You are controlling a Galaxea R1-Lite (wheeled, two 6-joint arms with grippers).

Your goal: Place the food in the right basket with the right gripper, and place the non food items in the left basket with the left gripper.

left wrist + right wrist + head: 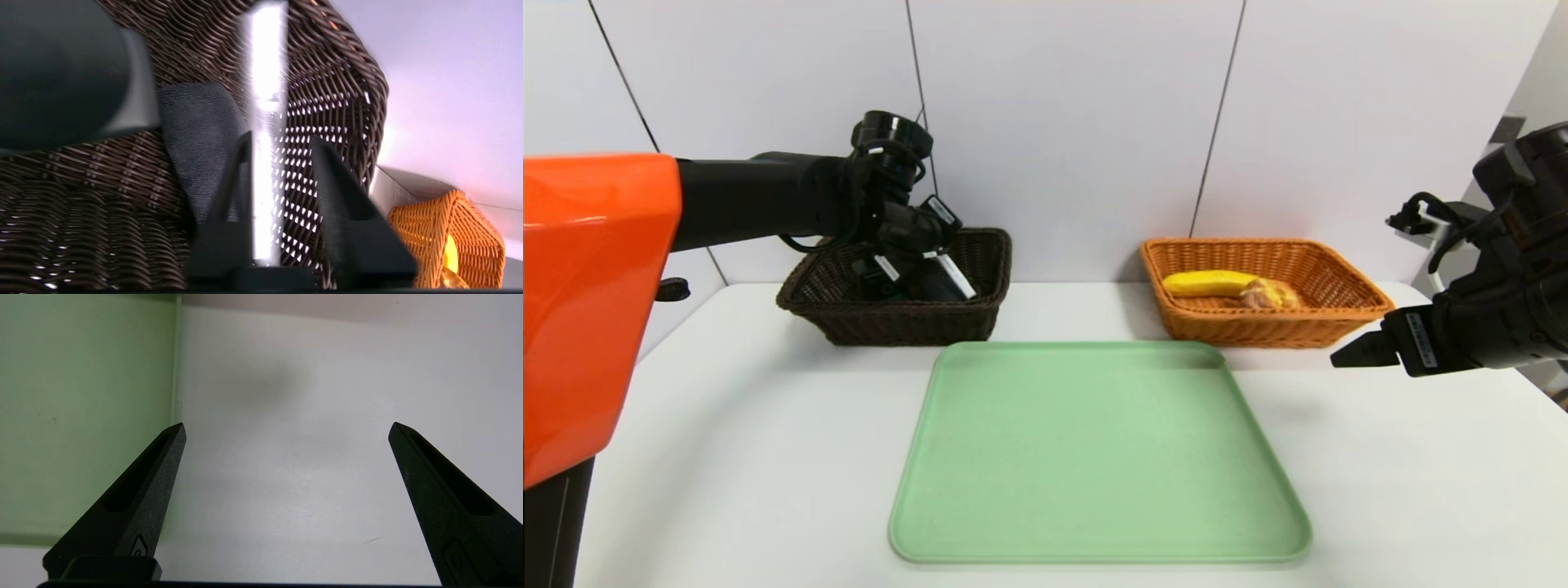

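Marker [267,171] lies between the parted jaws of the left gripper [280,138], close alongside one finger with a gap to the other, over the dark basket [911,320] at upper left of the frame. Its long axis slants toward lower right; no brand is legible. The right gripper [287,430] hangs wide open at right of the frame.

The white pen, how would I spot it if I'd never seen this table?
Behind the green tray, find the dark basket. At it, the left pincer has the white pen between its tips. It is slim, straight and bright, unlike the soft grey cloth beyond it.
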